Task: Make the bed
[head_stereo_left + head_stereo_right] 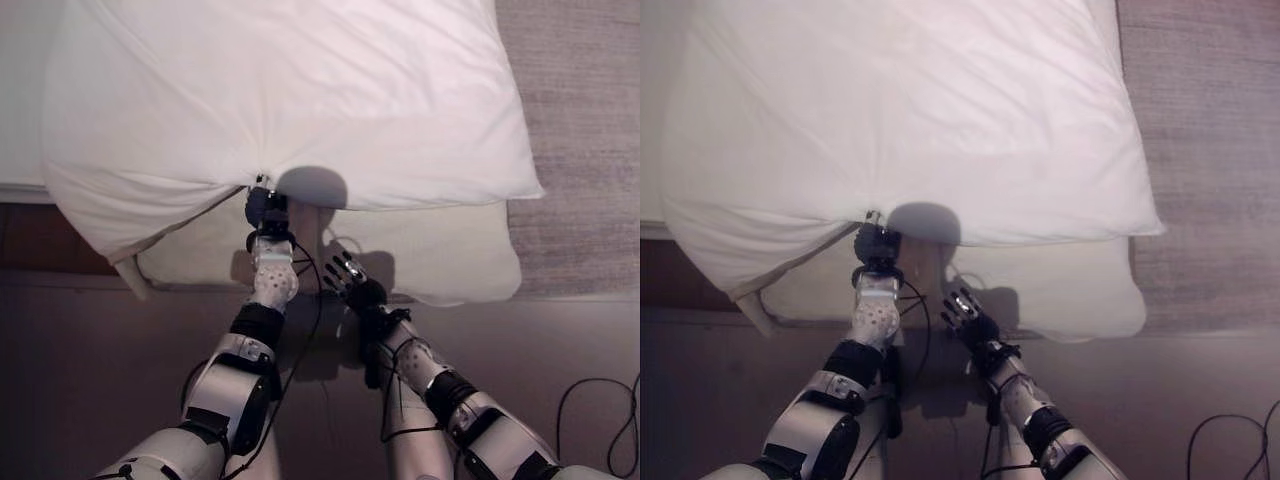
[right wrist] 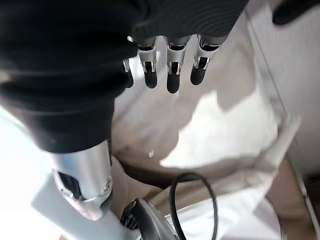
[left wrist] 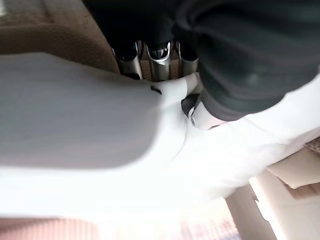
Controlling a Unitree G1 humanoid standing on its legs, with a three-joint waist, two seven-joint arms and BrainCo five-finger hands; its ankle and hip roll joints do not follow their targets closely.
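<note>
A big white quilt (image 1: 290, 90) lies on top of a flatter cream pillow (image 1: 440, 255) at the near edge of the bed. My left hand (image 1: 266, 212) reaches up to the white quilt's near edge, where the cloth gathers into folds. In the left wrist view its fingers (image 3: 159, 56) curl round the white cloth (image 3: 100, 130). My right hand (image 1: 352, 282) hovers just right of it, in front of the cream pillow. It holds nothing, and its fingers (image 2: 170, 70) are straight above the cream cloth (image 2: 225, 130).
The white sheet of the bed (image 1: 20, 100) shows at the far left. A grey carpet (image 1: 585, 110) lies to the right of the quilt and pillow. A dark brown strip (image 1: 40, 240) runs under the bed's edge, with dark floor (image 1: 90, 370) in front.
</note>
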